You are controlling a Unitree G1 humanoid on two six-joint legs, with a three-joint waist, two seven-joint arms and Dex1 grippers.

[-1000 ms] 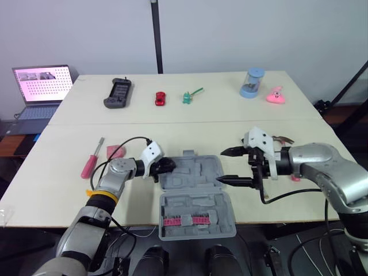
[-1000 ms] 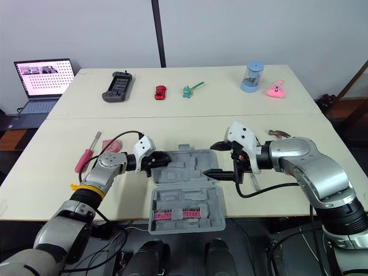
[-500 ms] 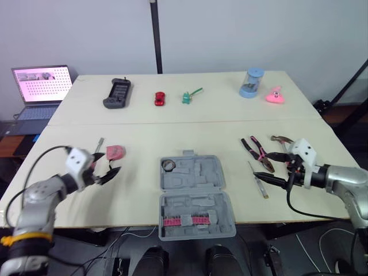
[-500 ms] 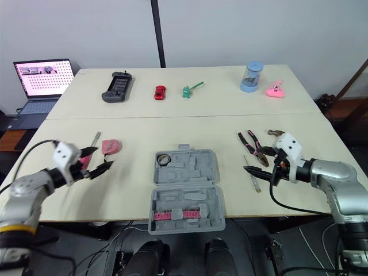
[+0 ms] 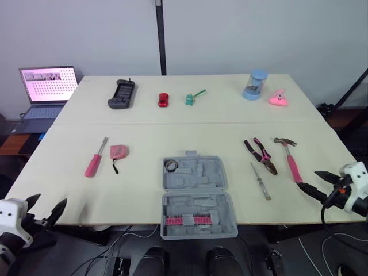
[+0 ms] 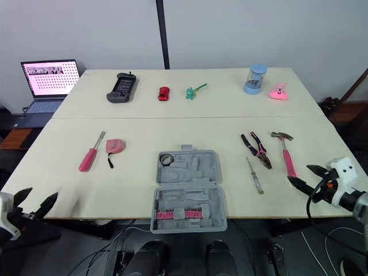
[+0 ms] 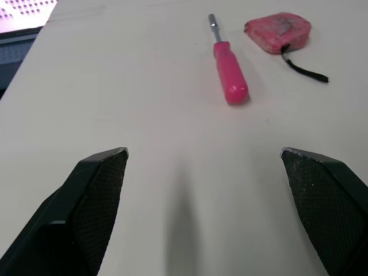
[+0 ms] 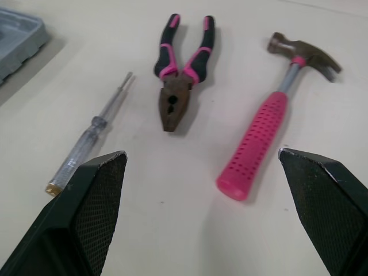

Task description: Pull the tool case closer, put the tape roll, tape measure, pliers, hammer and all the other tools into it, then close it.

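The grey tool case point(image 5: 195, 195) lies open at the table's front middle, with the dark tape roll point(image 5: 171, 165) in its far left pocket and pink bits in the near half. To its left lie a pink screwdriver point(image 5: 94, 164) and the pink tape measure point(image 5: 119, 152). On its right are a clear thin screwdriver point(image 5: 260, 181), the pliers point(image 5: 261, 155) and the pink-handled hammer point(image 5: 289, 158). My left gripper point(image 5: 49, 201) hangs open off the front left corner, pointing toward the screwdriver point(image 7: 227, 75). My right gripper point(image 5: 309, 179) is open near the hammer's handle point(image 8: 256, 141), holding nothing.
Along the far side sit a laptop point(image 5: 46, 86), a black game controller point(image 5: 122, 95), a red toy car point(image 5: 163, 99), a green toy point(image 5: 191, 98), a blue cylinder point(image 5: 253, 85) and a pink toy point(image 5: 279, 98). A black pole rises behind the table.
Both arms have drawn back from the case to the table's front corners. The left gripper opened and left the tape roll in the case. The camera shifted slightly.
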